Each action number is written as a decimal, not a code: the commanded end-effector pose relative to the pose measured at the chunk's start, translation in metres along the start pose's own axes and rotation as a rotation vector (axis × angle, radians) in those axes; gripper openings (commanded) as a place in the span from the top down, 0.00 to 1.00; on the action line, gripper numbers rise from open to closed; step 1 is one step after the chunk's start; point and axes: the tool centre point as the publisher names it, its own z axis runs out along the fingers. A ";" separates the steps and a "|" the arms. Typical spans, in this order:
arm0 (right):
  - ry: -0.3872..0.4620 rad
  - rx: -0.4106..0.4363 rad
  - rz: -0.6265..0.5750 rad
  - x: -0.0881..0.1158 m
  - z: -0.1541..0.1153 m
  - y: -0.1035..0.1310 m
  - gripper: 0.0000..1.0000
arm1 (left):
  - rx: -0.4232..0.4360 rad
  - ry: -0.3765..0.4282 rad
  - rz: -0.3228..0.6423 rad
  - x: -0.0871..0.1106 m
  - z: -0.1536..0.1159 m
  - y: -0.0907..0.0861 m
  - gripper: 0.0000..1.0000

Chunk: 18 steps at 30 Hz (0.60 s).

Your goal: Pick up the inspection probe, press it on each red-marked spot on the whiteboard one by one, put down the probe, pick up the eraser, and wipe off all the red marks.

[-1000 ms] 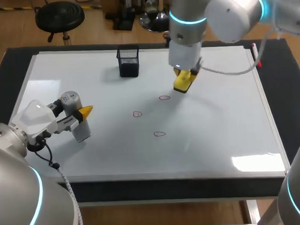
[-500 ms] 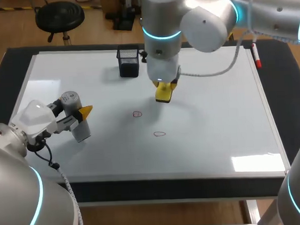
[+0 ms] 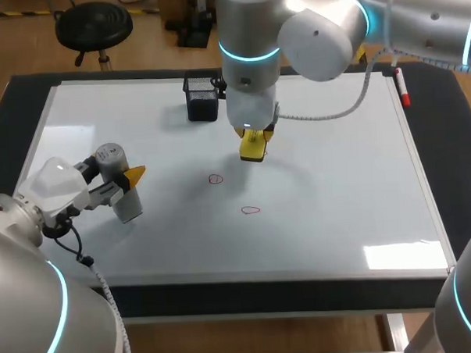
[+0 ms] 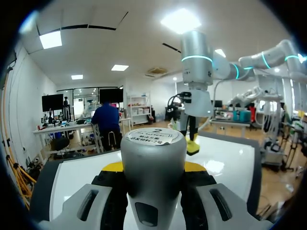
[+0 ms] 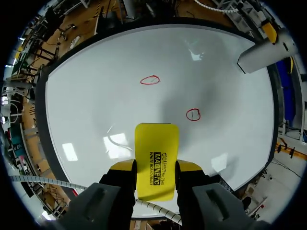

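Step in hand: wipe. Right pincer (image 5: 156, 167) pinches yellow rectangular eraser (image 5: 156, 143). Ahead of pincer on white glossy whiteboard (image 5: 96, 105): nearer red ring mark (image 5: 193, 114), farther red ring mark (image 5: 150, 80). Hold eraser flat, press firmly, sweep fully across each. Left wrist view shows neither mark, only left pincer (image 4: 152, 166) clamping grey cylindrical probe (image 4: 152, 143).

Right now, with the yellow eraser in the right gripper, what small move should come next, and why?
Probably slide the yellow block eraser, held in the right gripper, onto the nearer red circle mark of the white whiteboard: two marks show unwiped, this one closest.
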 end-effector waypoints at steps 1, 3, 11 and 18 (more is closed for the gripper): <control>0.004 0.002 -0.002 0.001 -0.001 -0.001 1.00 | 0.002 -0.004 0.001 0.001 0.000 -0.001 1.00; 0.014 0.001 -0.015 -0.002 0.001 0.002 1.00 | 0.002 -0.004 0.001 0.001 0.000 -0.001 1.00; 0.010 0.019 -0.114 -0.028 0.000 0.040 1.00 | 0.002 -0.004 0.001 0.001 0.000 -0.001 1.00; -0.010 0.027 -0.203 -0.054 0.001 0.071 1.00 | 0.002 -0.004 0.001 0.001 0.000 -0.001 1.00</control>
